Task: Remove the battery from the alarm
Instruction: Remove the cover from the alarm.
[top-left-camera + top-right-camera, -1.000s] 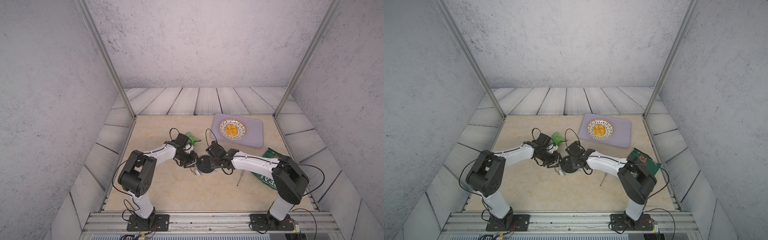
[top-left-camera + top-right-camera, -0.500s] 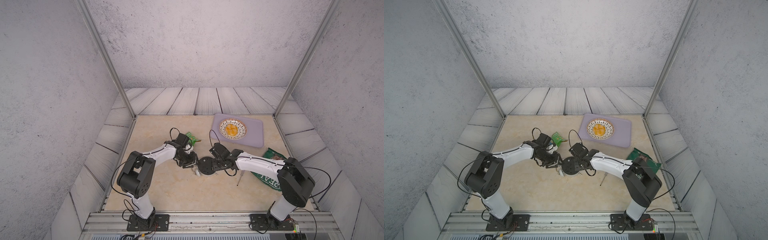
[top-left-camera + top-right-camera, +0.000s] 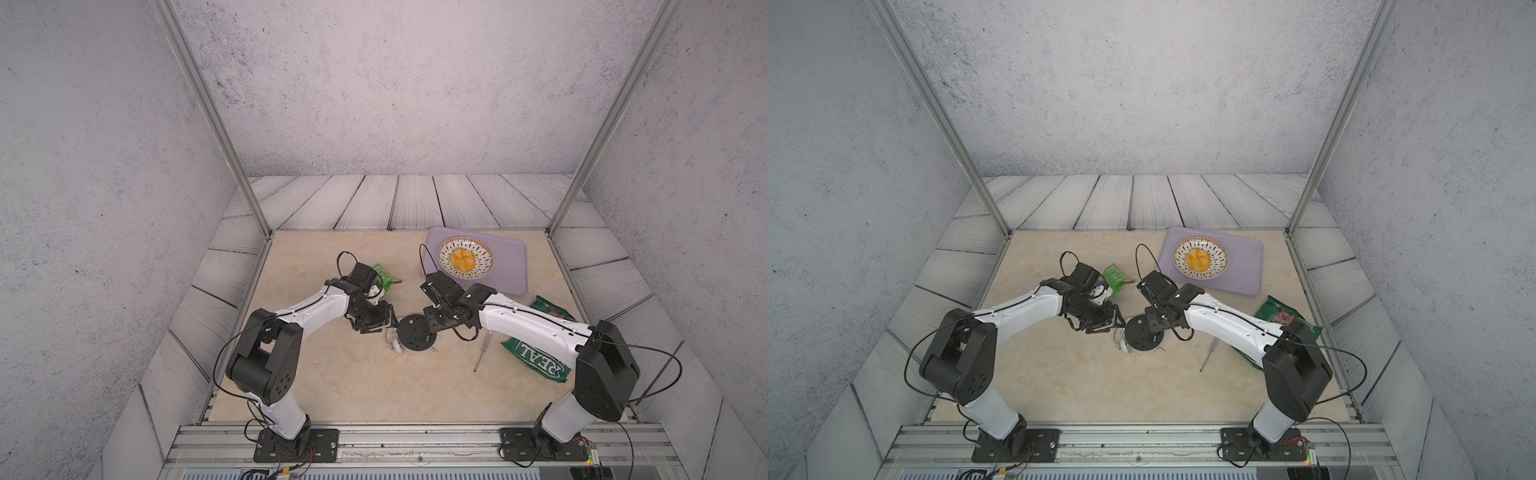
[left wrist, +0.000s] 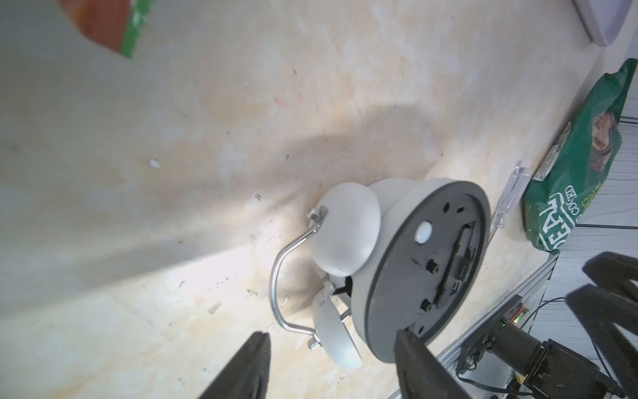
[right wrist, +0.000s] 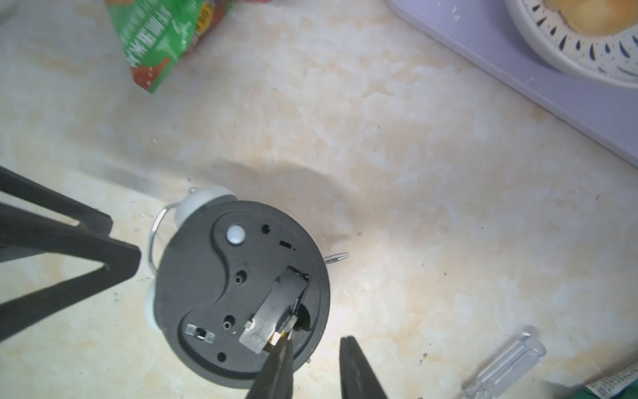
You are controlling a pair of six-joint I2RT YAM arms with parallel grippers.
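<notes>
Black plastic faces upward: the alarm (image 3: 415, 332) lies dial-down on the beige worktop (image 3: 332, 382), between the two arms in both top views. Its white bells (image 4: 345, 235) and wire handle (image 4: 279, 276) point toward the left hand (image 4: 331, 333). This hand is spread wide and holds nothing. In the left wrist view one finger (image 4: 248, 366) stands just beside the handle and the other is at the rim of the black back.

The right hand (image 5: 316, 340) has its fingers only a little apart, with nothing between them. Its fingertips are above the alarm, clear of the battery (image 5: 280, 335). The battery sits in its compartment in the back of the alarm, under a grey-black cover (image 5: 276, 304) that stands lifted (most of the battery is hidden by it).

A clear-handled screwdriver (image 3: 482, 349) lies near the alarm, beside a dark green bag (image 3: 536, 361). Farther back, a patterned dish (image 3: 465, 259) rests on a purple tray (image 3: 511, 266), and a light green packet (image 3: 384, 278) lies behind the left arm.
</notes>
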